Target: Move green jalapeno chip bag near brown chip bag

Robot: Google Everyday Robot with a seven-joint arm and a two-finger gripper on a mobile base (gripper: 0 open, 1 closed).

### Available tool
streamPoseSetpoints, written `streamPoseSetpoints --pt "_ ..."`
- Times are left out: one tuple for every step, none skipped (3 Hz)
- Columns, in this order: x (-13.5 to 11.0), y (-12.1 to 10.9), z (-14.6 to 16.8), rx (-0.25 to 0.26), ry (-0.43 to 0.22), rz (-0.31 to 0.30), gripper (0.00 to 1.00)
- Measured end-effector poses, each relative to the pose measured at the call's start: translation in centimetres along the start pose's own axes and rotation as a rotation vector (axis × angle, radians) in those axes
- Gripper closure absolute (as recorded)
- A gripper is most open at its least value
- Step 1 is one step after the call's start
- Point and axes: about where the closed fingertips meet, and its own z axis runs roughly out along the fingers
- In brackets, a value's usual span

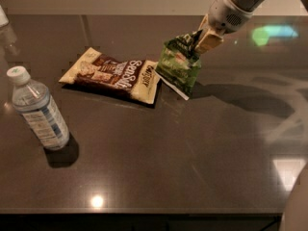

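Observation:
The green jalapeno chip bag (178, 65) hangs tilted from its top edge, its white lower edge touching or just above the dark table right beside the brown chip bag. The brown chip bag (111, 73) lies flat, dark brown with cream-yellow ends and white "Sea Salt" lettering, left of the green bag. My gripper (199, 41) comes in from the upper right and is opening at the green bag's top edge.
A clear water bottle (37, 109) with a white cap stands at the left front. The dark glossy table (192, 148) stretches to the front and right, with its front edge near the bottom. Part of the robot body shows at the bottom right corner.

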Motion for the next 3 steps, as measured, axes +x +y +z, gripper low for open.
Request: streamPoseSetpoints --pt "-0.1 -0.07 0.26 -0.001 -0.002 -0.001 0.14" --pt "-0.2 -0.14 0.52 -0.002 -0.003 -0.002 0.0" --pt "-0.21 -0.14 0.53 -0.002 -0.003 -0.002 0.0"
